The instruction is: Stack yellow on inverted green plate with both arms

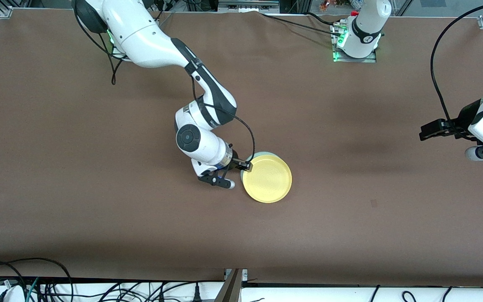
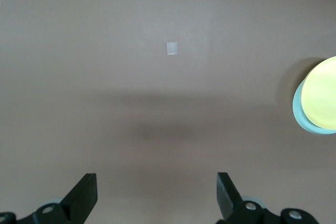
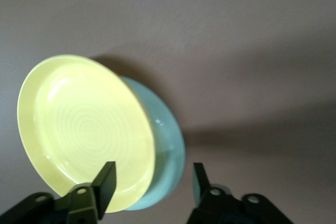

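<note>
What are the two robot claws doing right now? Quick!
Left gripper: jaws open, holding nothing, waiting above bare table.
Right gripper: jaws open at the rim of the yellow plate, which sits on the green plate.

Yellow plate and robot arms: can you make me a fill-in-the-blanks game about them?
1. The yellow plate sits on top of the ____ plate.
2. The right gripper, beside the plates, has its fingers ____.
3. The open left gripper waits over the bare ____ table.

Missing words: green; open; brown
</note>
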### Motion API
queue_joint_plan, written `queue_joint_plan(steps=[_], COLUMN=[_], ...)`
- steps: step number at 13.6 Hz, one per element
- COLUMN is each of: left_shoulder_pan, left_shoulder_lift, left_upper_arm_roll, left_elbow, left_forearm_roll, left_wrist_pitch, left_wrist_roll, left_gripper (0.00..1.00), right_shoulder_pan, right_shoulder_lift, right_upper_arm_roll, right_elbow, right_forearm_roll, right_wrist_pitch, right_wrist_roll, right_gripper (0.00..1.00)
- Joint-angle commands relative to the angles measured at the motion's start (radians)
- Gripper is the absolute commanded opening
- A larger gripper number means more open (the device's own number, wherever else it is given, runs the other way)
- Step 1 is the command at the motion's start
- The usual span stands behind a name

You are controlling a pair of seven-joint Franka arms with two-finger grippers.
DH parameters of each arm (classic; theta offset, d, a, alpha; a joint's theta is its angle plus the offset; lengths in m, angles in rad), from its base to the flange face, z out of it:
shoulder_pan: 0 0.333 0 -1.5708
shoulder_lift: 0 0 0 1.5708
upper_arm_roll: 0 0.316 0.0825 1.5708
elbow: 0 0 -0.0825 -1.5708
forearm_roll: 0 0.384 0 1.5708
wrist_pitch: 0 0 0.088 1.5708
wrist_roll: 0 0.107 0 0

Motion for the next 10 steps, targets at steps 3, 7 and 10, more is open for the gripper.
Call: queue_joint_plan(steps=[3,7,10], left_shoulder_pan=[0.008,0.008,0.006], left_shoulder_lift=[-0.014,-0.014,-0.014], left_upper_arm_roll=[0.0,0.0,0.0], left_elbow=[-0.014,-0.014,-0.012], left_forearm_roll=[-0.034,-0.034,-0.034], left_wrist_pitch=[-0.001,-0.001,0.001], left_wrist_roll=[0.021,0.021,0.021], left_gripper=[1.0,1.0,1.0], right_shoulder_pan=[-0.007,-0.007,-0.023], right_shoulder_lift=[-0.185,-0.343,-0.435], right_upper_arm_roll=[-0.151,-0.316,-0.421], right_elbow=[-0.041,-0.061,-0.071], right_forearm_roll=[-0.051,-0.051,-0.048], right_wrist_pitch=[-0.308,-0.486,-0.638], right_wrist_roll=[-0.048,-0.256,-0.557], right_gripper=[1.0,1.0,1.0])
